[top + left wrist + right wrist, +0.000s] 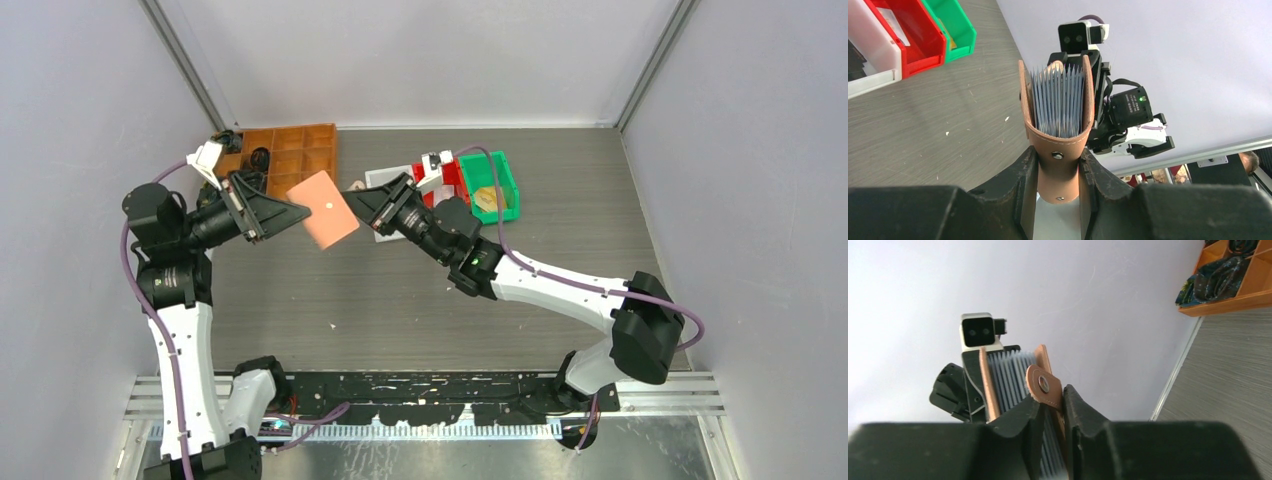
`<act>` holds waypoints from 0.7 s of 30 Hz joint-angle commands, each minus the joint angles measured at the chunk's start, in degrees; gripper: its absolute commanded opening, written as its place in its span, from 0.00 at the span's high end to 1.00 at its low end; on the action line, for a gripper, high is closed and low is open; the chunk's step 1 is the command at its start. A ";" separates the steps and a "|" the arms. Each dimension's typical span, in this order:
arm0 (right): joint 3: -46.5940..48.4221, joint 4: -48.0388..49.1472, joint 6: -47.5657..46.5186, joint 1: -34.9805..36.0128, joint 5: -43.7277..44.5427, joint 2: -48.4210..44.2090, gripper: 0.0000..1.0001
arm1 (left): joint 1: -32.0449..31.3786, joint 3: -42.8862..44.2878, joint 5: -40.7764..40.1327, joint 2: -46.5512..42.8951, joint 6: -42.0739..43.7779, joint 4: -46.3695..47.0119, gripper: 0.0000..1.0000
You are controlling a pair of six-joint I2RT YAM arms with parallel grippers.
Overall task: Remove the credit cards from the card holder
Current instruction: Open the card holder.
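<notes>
The salmon-pink card holder hangs in the air above the table's back middle, between my two grippers. My left gripper is shut on its folded spine, and the grey slotted pockets fan open away from it. My right gripper comes from the opposite side. Its jaws are pinched on the pink tab and the holder's side wall at the open end. I cannot make out any credit cards among the grey pockets.
A brown compartment tray stands at the back left. White, red and green bins sit at the back middle behind the right arm. Something yellowish lies in the green bin. Grey walls close in both sides.
</notes>
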 commanded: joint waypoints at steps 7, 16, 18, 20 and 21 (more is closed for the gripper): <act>0.54 0.07 -4.26 -0.98 -5.06 -6.22 0.97 | -0.07 -1.93 1.79 -0.33 1.64 3.95 0.40; 8.12 -20.20 -19.32 -1.04 -11.79 -9.19 0.99 | 0.03 -4.93 0.23 -1.47 10.07 -1.90 0.26; 10.68 -23.49 -20.99 -1.02 -14.84 -7.97 0.99 | -0.04 -5.52 -0.17 -2.20 14.11 -3.50 0.28; 13.08 -26.53 -22.55 -0.98 -17.27 -6.78 0.99 | -0.02 -5.43 -0.66 -3.39 21.29 -7.30 0.29; 14.17 -27.82 -23.37 -1.05 -18.29 -6.30 0.99 | -0.03 -5.39 -0.84 -4.15 25.21 -9.37 0.29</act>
